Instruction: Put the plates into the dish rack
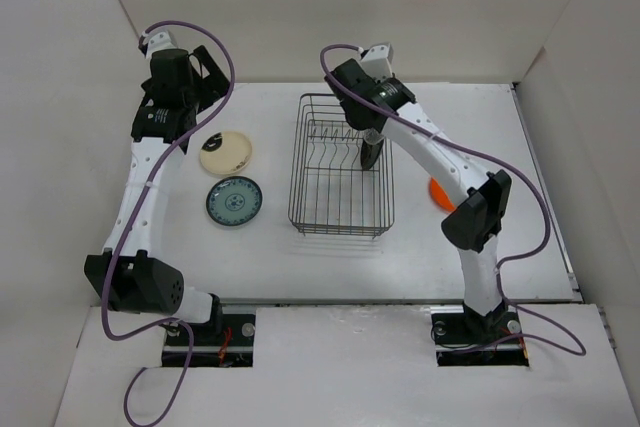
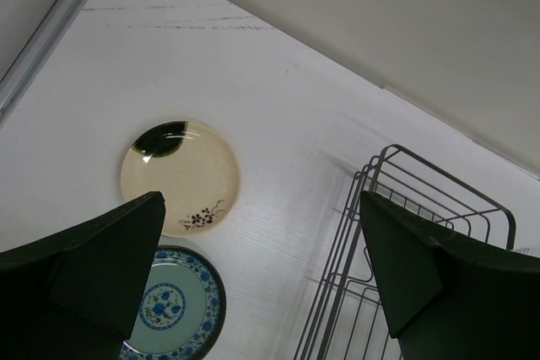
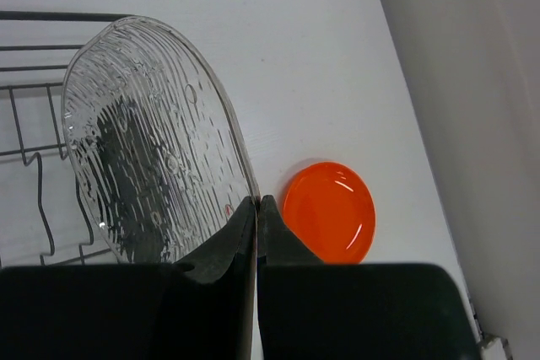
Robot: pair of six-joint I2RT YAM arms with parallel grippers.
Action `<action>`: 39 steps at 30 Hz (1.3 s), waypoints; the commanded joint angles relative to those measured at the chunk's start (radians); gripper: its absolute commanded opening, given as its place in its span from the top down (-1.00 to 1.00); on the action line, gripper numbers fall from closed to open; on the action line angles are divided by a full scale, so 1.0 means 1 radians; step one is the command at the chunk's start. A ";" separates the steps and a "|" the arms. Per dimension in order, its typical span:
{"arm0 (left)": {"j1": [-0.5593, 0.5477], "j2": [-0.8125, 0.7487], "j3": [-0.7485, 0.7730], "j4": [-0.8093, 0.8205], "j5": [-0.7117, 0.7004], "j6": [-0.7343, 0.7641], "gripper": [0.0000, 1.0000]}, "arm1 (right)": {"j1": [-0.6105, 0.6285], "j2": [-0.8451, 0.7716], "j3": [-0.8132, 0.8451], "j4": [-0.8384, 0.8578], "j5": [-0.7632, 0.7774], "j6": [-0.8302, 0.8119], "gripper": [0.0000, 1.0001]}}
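the right gripper [image 3: 256, 204] is clamped on the rim of the clear plate [image 3: 152, 166], fingers pinched together at the plate's 5 o'clock edge, with the plate upright and tilted a little; in the top view it hangs over the 1 o'clock corner of the dish rack [image 1: 335, 197]; a dark shape shows below it and through the glass, possibly a black plate already slotted, though the view is too poor to be sure; the orange plate [image 3: 331, 211] lies flat on the table [image 1: 270, 247] at 3 o'clock from the rack, partly hidden by the right arm; the left gripper [image 2: 260, 208] has its fingers wide apart and holds nothing, hovering above the cream plate [image 2: 190, 179] and the blue plate [image 2: 173, 305], which lie at 9 and 8 o'clock from the rack.

the risk lies in the grip; a narrow pinch on a slick rim lets the plate pivot or slip as it goes down; if its lower edge lands on a prong top rather than between two, it could be levered out of the fingers, or knock whatever stands in the next slot; letting go before it is seated would let it topple.
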 commanded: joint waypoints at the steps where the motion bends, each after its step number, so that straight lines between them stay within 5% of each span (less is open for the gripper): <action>1: 0.004 -0.041 0.015 0.035 0.025 -0.015 -1.00 | 0.015 0.036 0.082 -0.100 0.093 0.079 1.00; 39: 0.004 -0.060 0.015 0.044 0.089 -0.024 -1.00 | 0.015 0.260 0.221 -0.234 0.104 0.187 1.00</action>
